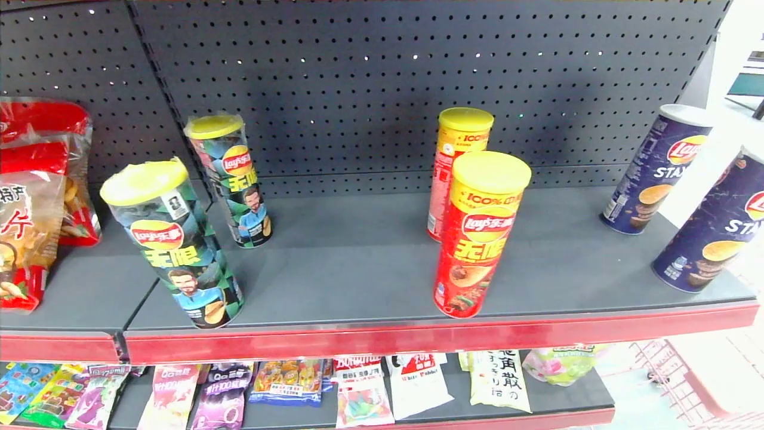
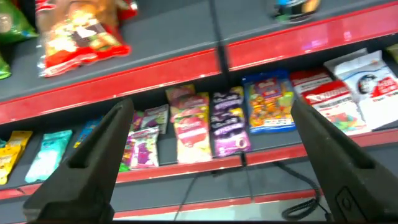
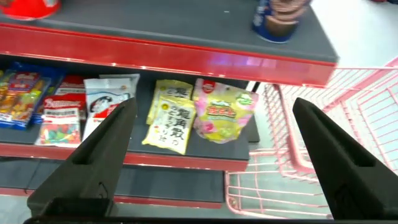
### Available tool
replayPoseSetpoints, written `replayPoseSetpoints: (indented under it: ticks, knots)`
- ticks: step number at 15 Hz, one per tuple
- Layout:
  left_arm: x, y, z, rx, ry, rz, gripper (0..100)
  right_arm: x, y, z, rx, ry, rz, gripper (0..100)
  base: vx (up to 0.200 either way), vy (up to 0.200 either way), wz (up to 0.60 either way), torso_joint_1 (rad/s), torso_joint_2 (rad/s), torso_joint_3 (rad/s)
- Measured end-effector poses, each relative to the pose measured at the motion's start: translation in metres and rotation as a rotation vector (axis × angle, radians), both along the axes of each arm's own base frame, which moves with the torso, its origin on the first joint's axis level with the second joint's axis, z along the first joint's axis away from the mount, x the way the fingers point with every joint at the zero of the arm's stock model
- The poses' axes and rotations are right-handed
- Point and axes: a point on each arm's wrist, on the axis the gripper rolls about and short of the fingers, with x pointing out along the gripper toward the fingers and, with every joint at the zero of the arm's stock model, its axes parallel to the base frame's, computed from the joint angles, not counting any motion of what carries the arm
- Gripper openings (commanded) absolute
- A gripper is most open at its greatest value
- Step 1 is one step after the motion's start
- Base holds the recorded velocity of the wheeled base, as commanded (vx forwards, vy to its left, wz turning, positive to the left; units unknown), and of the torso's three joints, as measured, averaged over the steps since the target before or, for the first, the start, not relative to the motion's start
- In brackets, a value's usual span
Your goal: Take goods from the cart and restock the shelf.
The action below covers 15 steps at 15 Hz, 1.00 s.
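"Since the stock has to come out of the cart (image 3: pixel 373 106), where does it stand?"

"Low on the robot's right, just past the end of the shelf (image 1: pixel 358 263). Its pink wire shows beside the right tool (image 3: pixel 214 102). What lies inside it I cannot tell."

"And the tools?"

"Both are spread wide and hold nothing. The left tool (image 2: pixel 211 106) faces the candy bags (image 2: pixel 224 121) on the lower level, and the right tool faces the snack packets (image 3: pixel 171 118) next to the cart."

"So what is the step in hand?"

"I judge it to be a reach into the cart, best done by the right arm, which is nearer. It should come down from above, clear of the wire rim and the red shelf edge (image 3: pixel 186 53). If the item is a can like those shelved, it should close on the middle, not the lid."

"Where would it go?"

"Probably the bare stretch between the green cans (image 1: pixel 179 251) and the red cans (image 1: pixel 480 239), since the blue cans (image 1: pixel 656 173) crowd the right end. Set it upright, well behind the lip."
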Motion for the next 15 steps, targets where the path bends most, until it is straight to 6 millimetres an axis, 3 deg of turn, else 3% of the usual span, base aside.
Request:
replayPoseSetpoints:
  ticks: [7,15]
  knots:
    - [0.0001,0.0,0.0001,0.002,0.0,0.0,100,-0.0011,-0.0002,-0.003,0.0,-0.004,0.0,100,0.0,-0.2,0.0,0.002,0.0,0.004]
    - [0.0016,-0.0002,-0.0032,0.004,0.014,0.001,100,-0.0023,0.0008,-0.01,0.054,-0.001,0.06,100,0.0,0.0,0.0,0.0,0.0,0.0]
